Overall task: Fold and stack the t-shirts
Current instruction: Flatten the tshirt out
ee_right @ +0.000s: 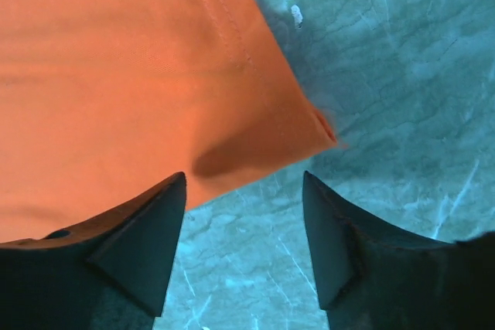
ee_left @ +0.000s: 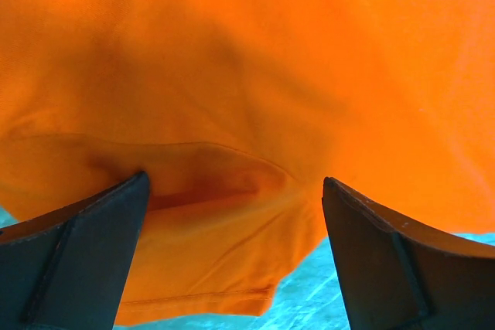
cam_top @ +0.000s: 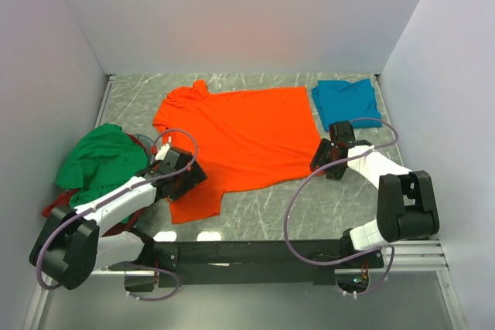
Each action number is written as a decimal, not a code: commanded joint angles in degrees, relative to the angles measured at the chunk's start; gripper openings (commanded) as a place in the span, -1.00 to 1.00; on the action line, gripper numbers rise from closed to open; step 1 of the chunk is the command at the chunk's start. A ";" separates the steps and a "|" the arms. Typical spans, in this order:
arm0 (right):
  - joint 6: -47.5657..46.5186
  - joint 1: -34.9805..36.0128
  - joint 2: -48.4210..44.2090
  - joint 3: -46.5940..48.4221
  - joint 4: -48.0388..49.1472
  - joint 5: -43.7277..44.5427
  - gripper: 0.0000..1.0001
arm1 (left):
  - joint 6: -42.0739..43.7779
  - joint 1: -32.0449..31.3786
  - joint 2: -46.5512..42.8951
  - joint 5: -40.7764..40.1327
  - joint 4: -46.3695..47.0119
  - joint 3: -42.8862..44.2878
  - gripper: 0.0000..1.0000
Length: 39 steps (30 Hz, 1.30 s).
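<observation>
Currently orange t-shirt (cam_top: 240,133) lies spread flat mid-counter (cam_top: 255,210), teal t-shirt (cam_top: 346,100) at 1 o'clock, green t-shirt (cam_top: 104,156) heaped at 9 o'clock; left gripper (ee_left: 236,183) jaws wide open astride the orange sleeve at 7 o'clock, right gripper (ee_right: 244,179) jaws open over its 4 o'clock hem corner.

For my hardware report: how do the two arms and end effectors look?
The left arm and right arm have white links and black joints, each with a looping lilac cable. The left end effector and right end effector have dark wedge-shaped fingers.
</observation>
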 commanded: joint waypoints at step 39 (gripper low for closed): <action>3.65 9.23 22.24 33.89 -13.83 9.73 -0.36 | -3.06 -3.57 -1.83 -7.32 -4.76 4.13 0.99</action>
